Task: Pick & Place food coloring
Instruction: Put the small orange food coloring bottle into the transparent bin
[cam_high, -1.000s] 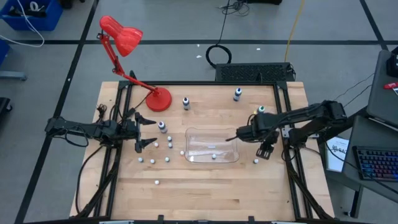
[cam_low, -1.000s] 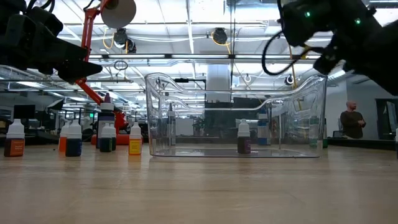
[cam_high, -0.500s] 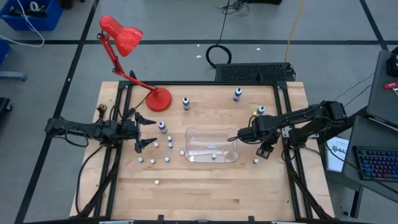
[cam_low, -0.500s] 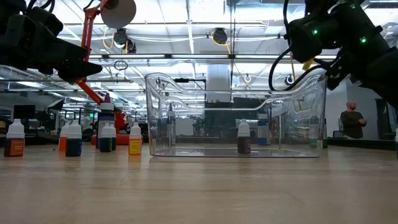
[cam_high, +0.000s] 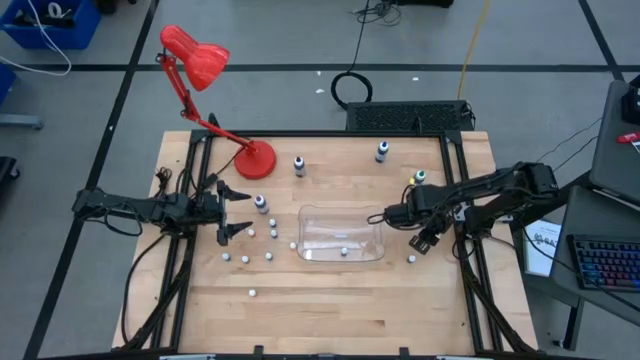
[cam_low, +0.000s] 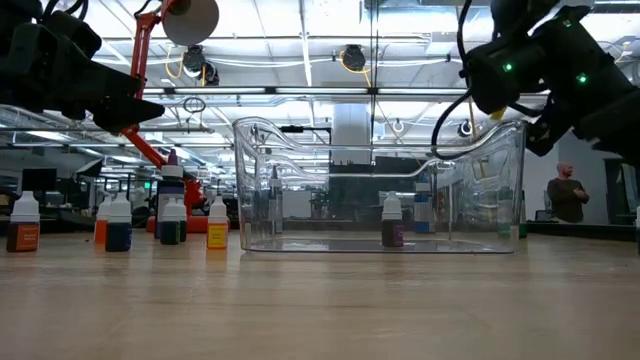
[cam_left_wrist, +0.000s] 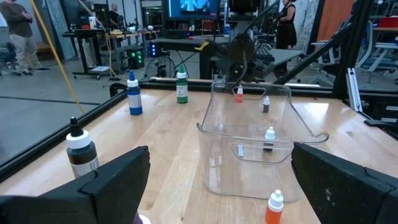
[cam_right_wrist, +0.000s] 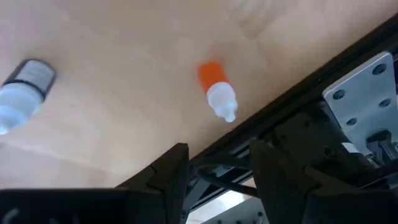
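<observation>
Several tiny food coloring bottles (cam_high: 260, 245) stand upright on the wood between the arms, and show in a row in the low view (cam_low: 118, 222). One bottle (cam_high: 344, 251) stands inside the clear container (cam_high: 342, 232); the low view shows it too (cam_low: 391, 221). Another (cam_high: 411, 259) stands alone near the right arm. My right gripper (cam_high: 385, 216) hovers part open between the container and the right frame rail and holds nothing; its wrist view (cam_right_wrist: 217, 168) shows an orange bottle (cam_right_wrist: 216, 90) on the table. My left gripper (cam_high: 228, 210) waits open at the left, its fingers wide apart (cam_left_wrist: 230, 186).
A red desk lamp (cam_high: 255, 158) stands at the far left. Larger bottles stand beside it (cam_high: 261, 204) and along the far side (cam_high: 299, 165), (cam_high: 381, 151), (cam_high: 420, 176). A black frame rail (cam_high: 462, 240) runs along the table's right edge. Bare wood lies toward the near edge (cam_high: 330, 310).
My right gripper has drawn back a little from the container toward the table's right edge, staying above the table. The bottle in the container has kept still, and so has the left arm.
</observation>
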